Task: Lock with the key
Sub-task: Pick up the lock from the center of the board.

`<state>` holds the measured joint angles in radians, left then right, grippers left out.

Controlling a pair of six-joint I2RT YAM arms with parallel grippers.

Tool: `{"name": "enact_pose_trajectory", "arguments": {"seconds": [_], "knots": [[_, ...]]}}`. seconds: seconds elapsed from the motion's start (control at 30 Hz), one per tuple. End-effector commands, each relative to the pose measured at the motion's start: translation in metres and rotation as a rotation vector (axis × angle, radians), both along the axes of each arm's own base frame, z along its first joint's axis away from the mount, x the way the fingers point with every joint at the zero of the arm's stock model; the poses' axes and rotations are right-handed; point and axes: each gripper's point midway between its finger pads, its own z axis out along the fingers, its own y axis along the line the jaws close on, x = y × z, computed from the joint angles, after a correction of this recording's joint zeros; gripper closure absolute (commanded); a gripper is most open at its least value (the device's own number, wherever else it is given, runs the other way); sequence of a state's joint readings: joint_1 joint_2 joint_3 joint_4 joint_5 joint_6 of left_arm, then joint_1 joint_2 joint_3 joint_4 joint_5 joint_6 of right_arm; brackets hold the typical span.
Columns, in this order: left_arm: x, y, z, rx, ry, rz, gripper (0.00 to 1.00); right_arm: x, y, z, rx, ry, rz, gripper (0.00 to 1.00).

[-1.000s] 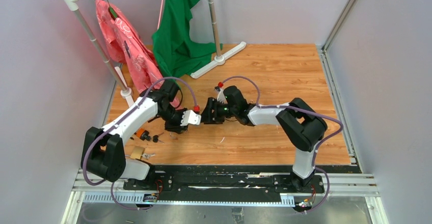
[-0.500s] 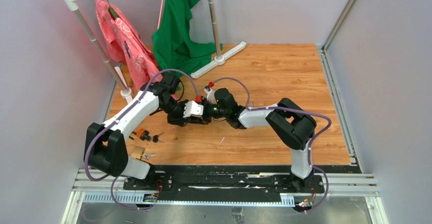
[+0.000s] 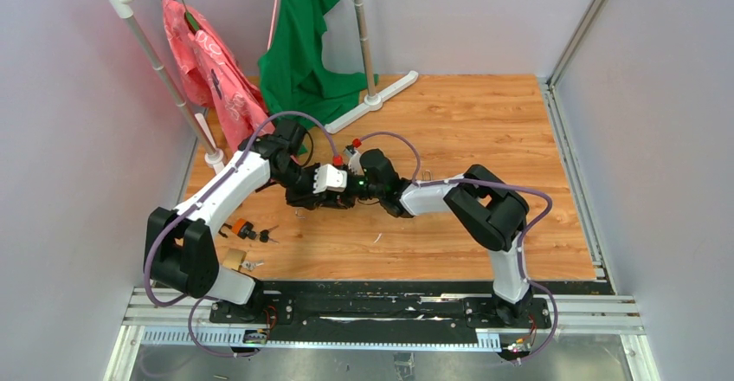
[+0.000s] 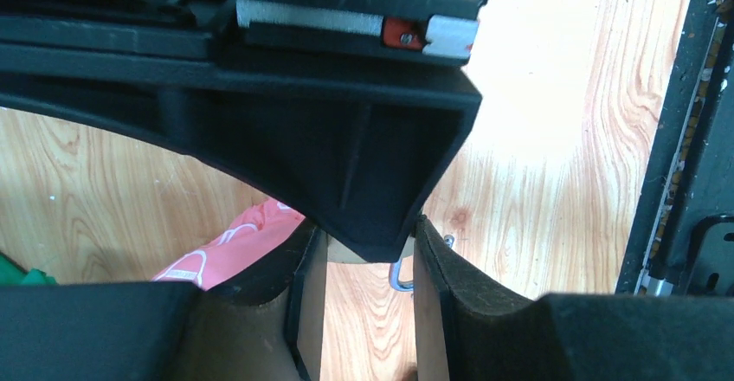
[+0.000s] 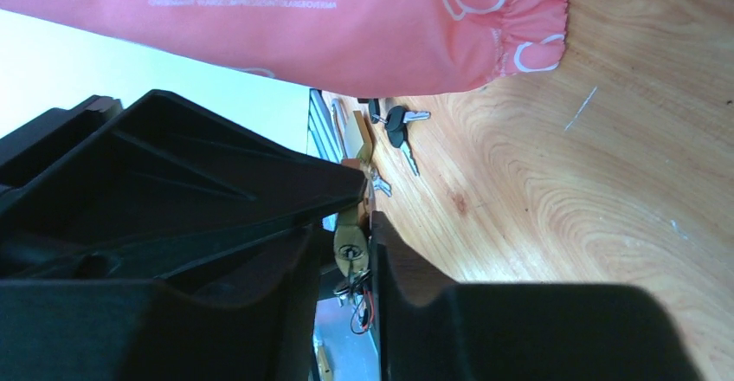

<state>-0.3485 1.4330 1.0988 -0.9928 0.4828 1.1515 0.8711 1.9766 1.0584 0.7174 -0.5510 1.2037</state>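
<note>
Both arms reach to the middle of the wooden table (image 3: 485, 130), where the left tool (image 3: 331, 179) and the right tool (image 3: 353, 185) meet nose to nose. In the right wrist view a small brass padlock (image 5: 350, 242), its keyhole facing the camera, sits pinched between the right tool's fingers (image 5: 407, 273), so that tool is clenched on it. In the left wrist view the left tool's fingers (image 4: 437, 277) stand close together with a tan piece and a bit of silver metal loop (image 4: 400, 277) showing at their tips; whether they are gripping anything I cannot tell. A bunch of black-headed keys (image 3: 247, 229) lies on the table near the left edge, well apart from both tools, and another brass padlock (image 3: 232, 260) lies nearer the left arm's base. A pink garment (image 3: 216, 74) and a green garment (image 3: 303, 48) hang from the rack behind.
</note>
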Motion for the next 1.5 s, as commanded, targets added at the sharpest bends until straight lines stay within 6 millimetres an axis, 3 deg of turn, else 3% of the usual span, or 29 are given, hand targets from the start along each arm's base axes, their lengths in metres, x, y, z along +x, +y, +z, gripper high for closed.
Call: {"name": "enact_pose_trajectory", "arguments": {"seconds": [0.0,0.1,0.2,0.3,0.37,0.4,0.47,0.57,0.73,0.93,1.03,1.1,1.23,1.4,1.47], "knots": [[0.007,-0.011,0.01,-0.044,-0.02,-0.011,1.0,-0.003,0.013,0.007,0.037,0.006,0.026,0.74],[0.006,-0.013,0.011,-0.054,-0.019,-0.013,1.0,-0.002,0.014,0.006,0.035,0.01,0.03,0.79],[0.007,-0.014,0.013,-0.06,-0.02,-0.013,1.0,-0.002,0.014,0.005,0.034,0.014,0.034,0.99],[0.008,-0.012,0.013,-0.052,-0.021,-0.003,0.96,0.001,0.01,0.009,0.036,-0.009,0.028,1.0],[0.01,-0.01,0.017,-0.042,-0.024,0.025,0.53,0.006,0.003,0.015,0.049,-0.045,0.027,1.0],[0.008,-0.008,0.021,-0.028,-0.017,0.033,0.42,0.01,-0.002,0.024,0.065,-0.081,0.029,1.0],[0.007,-0.002,0.036,-0.011,-0.021,0.038,0.34,0.018,-0.019,0.042,0.09,-0.167,0.043,1.0],[0.005,0.008,0.072,-0.049,-0.053,0.062,0.31,0.019,-0.044,0.064,0.087,-0.308,0.088,1.0],[-0.004,0.024,0.127,-0.067,-0.208,0.099,0.28,-0.001,-0.069,0.104,0.043,-0.565,0.257,1.0],[-0.048,0.0,0.185,-0.321,-0.267,0.096,0.26,-0.014,-0.087,0.155,0.03,-0.72,0.263,1.0],[-0.068,-0.018,0.215,-0.516,-0.256,0.144,0.26,-0.032,-0.089,0.183,0.068,-0.78,0.261,1.0],[-0.065,-0.022,0.223,-0.592,-0.278,0.238,0.29,-0.047,-0.09,0.198,0.095,-0.812,0.274,1.0],[-0.095,-0.026,0.225,-0.674,-0.286,0.207,0.32,-0.073,-0.09,0.222,0.117,-0.854,0.297,1.0],[-0.112,-0.025,0.218,-0.726,-0.338,0.165,0.28,-0.084,-0.092,0.243,0.137,-0.858,0.283,1.0],[-0.118,-0.031,0.223,-0.78,-0.345,0.13,0.27,-0.087,-0.089,0.245,0.141,-0.859,0.291,1.0]]}}
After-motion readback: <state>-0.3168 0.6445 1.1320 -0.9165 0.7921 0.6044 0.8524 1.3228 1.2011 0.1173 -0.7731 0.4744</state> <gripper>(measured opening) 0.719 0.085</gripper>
